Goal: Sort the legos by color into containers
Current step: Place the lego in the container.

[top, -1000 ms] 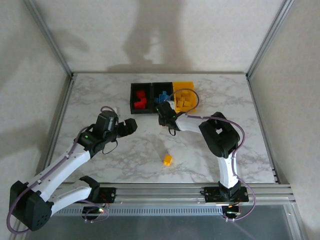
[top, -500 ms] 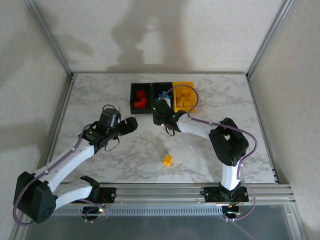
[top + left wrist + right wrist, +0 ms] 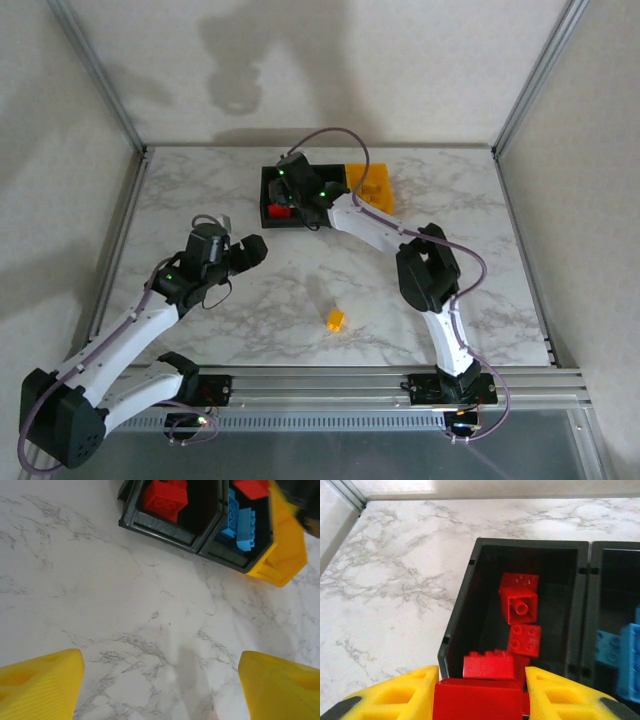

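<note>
You've got a white marbled table (image 3: 480, 230) boxed in by pale walls and a metal frame, and both arms are out over it. Your right arm (image 3: 375, 228) is the big stretch here, reaching from its base all the way across to the far middle of the table. Your left arm (image 3: 130, 325) sits lower on the left side, over bare marble and well apart from the bins.

Now the containers (image 3: 220, 555): three joined in a row at the far middle. The left black bin (image 3: 266, 195) holds red bricks (image 3: 520, 605), the middle black bin (image 3: 600, 580) holds blue bricks (image 3: 240, 522), and the yellow bin (image 3: 380, 185) closes the row on the right.

The right gripper (image 3: 480, 692) hangs over the left black bin, at its near end, and its yellow fingers (image 3: 405, 695) are pinching a red brick (image 3: 477, 700) flat between them. The loose reds lie in the bin just below it.

The left gripper (image 3: 160, 680) has its jaws spread wide with nothing between them but marble, pointed toward the bins.

And one yellow lego (image 3: 335, 320) sits alone on the table at near centre, between the two arms, touching neither.
</note>
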Tool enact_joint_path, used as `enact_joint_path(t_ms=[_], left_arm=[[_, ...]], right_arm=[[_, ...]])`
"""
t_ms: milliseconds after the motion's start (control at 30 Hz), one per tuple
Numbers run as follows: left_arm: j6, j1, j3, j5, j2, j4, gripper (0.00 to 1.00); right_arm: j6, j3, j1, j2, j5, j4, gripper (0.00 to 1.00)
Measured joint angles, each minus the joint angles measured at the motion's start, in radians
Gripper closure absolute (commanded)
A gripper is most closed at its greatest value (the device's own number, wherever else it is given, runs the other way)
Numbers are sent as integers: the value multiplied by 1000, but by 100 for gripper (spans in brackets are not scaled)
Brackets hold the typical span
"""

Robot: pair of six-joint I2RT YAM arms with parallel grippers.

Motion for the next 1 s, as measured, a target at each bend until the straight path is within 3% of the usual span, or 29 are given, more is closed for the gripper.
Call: enact_joint_path(t_ms=[300,467,667,800,1000], left_arm=[[-15,18,-40,-4,-47,-45,20],[-18,25,-45,-4,-64,-56,20],[-19,26,-56,-3,-64,-56,20],[-19,27,-56,-1,-55,-55,19],[-18,30,-57,31,-37,-35,19]], right_arm=[[-3,291,-52,260,-51,-98,60],[2,385,-76,320,-73,-116,39],[0,407,-76,322,-72,-126,35],[-8,320,-74,264,-68,-118,35],[-5,-74,-69,-53,-62,-96,34]])
